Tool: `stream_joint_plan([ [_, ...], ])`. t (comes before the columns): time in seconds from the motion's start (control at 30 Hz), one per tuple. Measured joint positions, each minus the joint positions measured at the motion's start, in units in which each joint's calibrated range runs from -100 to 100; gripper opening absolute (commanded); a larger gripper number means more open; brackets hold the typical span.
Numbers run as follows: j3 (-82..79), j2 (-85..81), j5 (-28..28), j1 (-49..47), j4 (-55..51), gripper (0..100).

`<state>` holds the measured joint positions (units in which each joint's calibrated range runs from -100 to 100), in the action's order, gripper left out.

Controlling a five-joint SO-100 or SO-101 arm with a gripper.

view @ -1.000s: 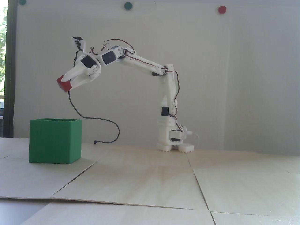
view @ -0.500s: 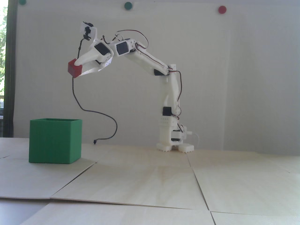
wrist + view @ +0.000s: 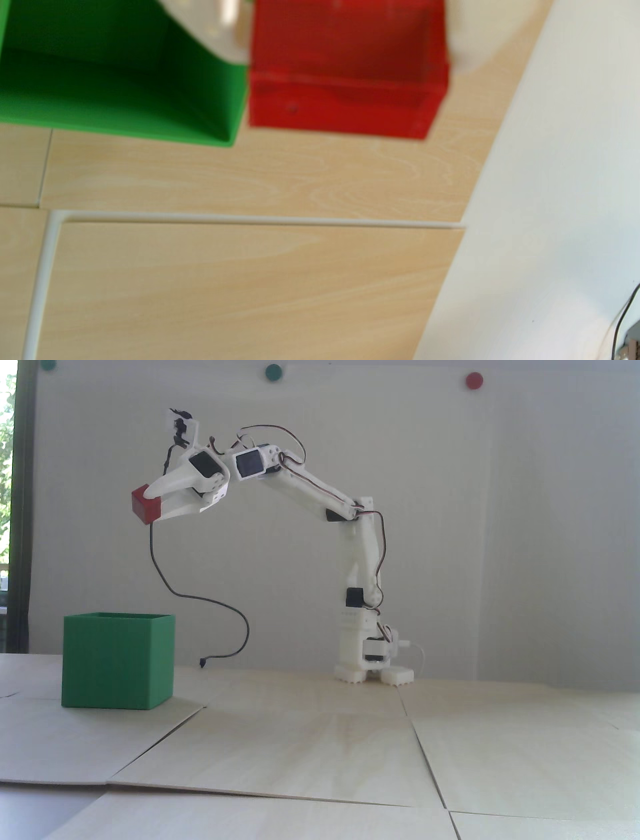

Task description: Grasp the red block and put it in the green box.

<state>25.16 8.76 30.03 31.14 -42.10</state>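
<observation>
High in the air, my white gripper [image 3: 155, 502] is shut on the red block [image 3: 145, 506], one finger on each side of it. The block hangs well above the green box [image 3: 117, 666], over its right part in the fixed view. The box stands open-topped on the wooden table at the left. In the wrist view the red block [image 3: 346, 69] fills the top middle between my two white fingers [image 3: 214, 31], and the open green box [image 3: 121, 79] lies below at the upper left, its inside showing.
The arm's base [image 3: 372, 672] stands at the back middle of the table. A black cable [image 3: 220, 605] hangs from the wrist down to the tabletop between base and box. The white wall [image 3: 571, 173] runs close behind. Seams cross the wooden panels [image 3: 320, 740].
Over the last second the arm lifted the block upward, then swung it slightly left toward the box. The grip on the block has held.
</observation>
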Motion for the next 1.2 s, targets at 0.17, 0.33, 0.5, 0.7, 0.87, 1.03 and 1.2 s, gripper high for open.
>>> stream_joint_plan([
  [0.17,0.0,0.0,0.0,0.08,0.0,23],
  [0.33,0.0,0.0,0.0,1.07,0.0,31],
  [0.5,0.0,0.0,0.0,1.07,0.0,26],
  [0.7,0.0,0.0,0.0,0.99,0.0,15],
  [0.87,0.0,0.0,0.0,-1.68,0.0,3],
  [1.03,0.0,-0.33,0.0,-7.11,0.0,2],
  [1.2,-2.95,-6.89,0.0,-14.75,-6.66,2],
])
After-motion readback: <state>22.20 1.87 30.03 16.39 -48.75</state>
